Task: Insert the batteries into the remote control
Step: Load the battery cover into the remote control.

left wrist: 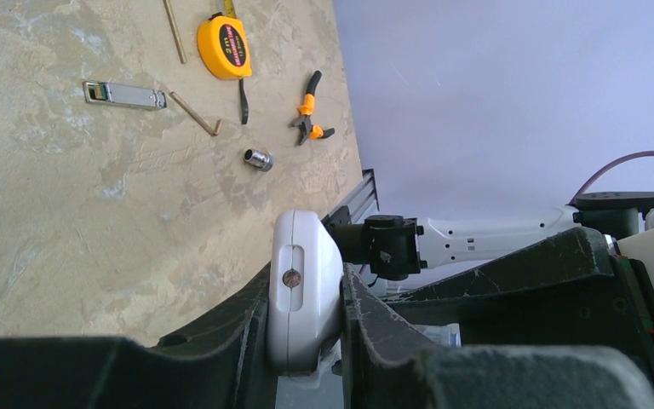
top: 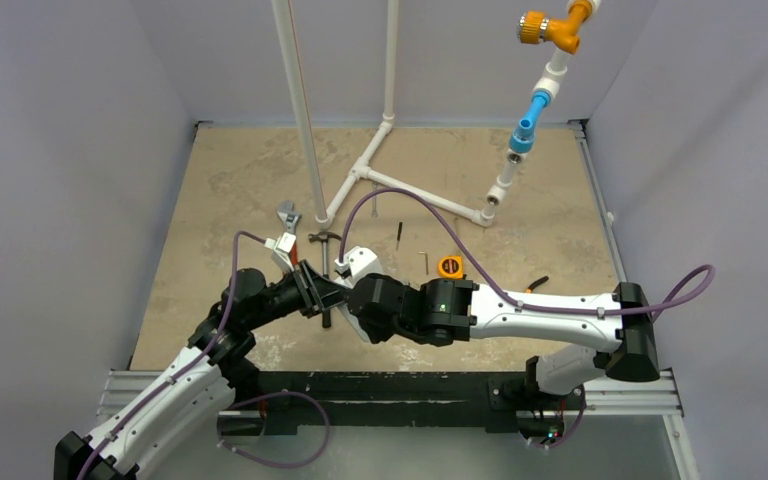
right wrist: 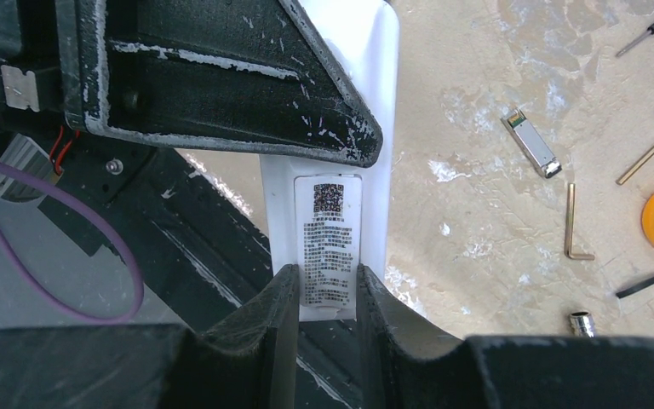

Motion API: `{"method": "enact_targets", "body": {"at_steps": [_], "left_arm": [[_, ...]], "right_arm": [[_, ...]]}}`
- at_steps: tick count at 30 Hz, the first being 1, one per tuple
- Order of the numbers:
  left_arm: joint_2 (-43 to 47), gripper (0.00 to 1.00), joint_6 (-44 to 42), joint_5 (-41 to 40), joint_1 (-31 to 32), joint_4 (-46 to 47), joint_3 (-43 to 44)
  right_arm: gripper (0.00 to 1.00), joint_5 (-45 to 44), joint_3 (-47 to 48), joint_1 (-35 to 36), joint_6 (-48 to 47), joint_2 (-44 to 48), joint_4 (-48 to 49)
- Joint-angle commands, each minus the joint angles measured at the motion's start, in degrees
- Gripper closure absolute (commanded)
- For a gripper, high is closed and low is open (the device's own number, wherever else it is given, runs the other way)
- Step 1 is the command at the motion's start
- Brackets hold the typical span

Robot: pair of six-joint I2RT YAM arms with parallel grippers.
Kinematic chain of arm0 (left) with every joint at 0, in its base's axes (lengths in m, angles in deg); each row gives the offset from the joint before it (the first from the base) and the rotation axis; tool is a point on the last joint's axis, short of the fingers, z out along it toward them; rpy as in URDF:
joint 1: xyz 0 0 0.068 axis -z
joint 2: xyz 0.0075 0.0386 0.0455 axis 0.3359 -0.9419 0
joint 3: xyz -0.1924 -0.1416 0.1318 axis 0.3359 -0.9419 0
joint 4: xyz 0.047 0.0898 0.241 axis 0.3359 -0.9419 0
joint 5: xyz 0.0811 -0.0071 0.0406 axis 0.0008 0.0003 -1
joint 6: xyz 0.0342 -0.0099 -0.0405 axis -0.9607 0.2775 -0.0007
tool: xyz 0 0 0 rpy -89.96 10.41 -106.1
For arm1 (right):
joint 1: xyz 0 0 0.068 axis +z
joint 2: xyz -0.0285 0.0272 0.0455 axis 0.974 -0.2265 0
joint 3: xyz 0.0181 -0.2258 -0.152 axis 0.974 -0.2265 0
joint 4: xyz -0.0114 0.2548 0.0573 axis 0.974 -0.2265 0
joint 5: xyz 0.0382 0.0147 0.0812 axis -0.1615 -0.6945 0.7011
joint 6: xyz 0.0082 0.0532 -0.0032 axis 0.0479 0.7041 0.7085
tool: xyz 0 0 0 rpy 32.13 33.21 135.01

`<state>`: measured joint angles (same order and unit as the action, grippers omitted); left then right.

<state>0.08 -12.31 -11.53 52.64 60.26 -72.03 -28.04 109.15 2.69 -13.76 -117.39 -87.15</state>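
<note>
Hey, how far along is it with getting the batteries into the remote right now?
Done: the remote control appears picked up, clear of the table. In hand: the left gripper and right gripper both clamp it, its back label facing the right wrist camera. Left: no batteries show in any view and the recess is not visible, so loading cannot be confirmed.

Beige mottled tbl top (top: 220, 190) w/ plain lilac walls (top: 60, 150), even light
</note>
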Motion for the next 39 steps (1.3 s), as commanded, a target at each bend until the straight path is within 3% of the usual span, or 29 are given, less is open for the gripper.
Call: {"method": "enact_targets", "body": {"at_steps": [1,12,39], "left_arm": [[0.78,1.00,1.81,1.81,-0.03,4.96,0.15],[0.51,1.00,2.04,1.63,-0.03,5.33,-0.07],[-0.91,1.00,3.38,1.90,-0.06,7.79,-0.64]], "right_arm": [[0.85,-1.38,3.15,0.04,-0.71,-0.08,2.63],[0.74,-1.33,4.18,0.05,-1.82,-0.29,2.72],[0.57,-3.78,5.72,0.05,-3.12,-0.17,1.34]]}}
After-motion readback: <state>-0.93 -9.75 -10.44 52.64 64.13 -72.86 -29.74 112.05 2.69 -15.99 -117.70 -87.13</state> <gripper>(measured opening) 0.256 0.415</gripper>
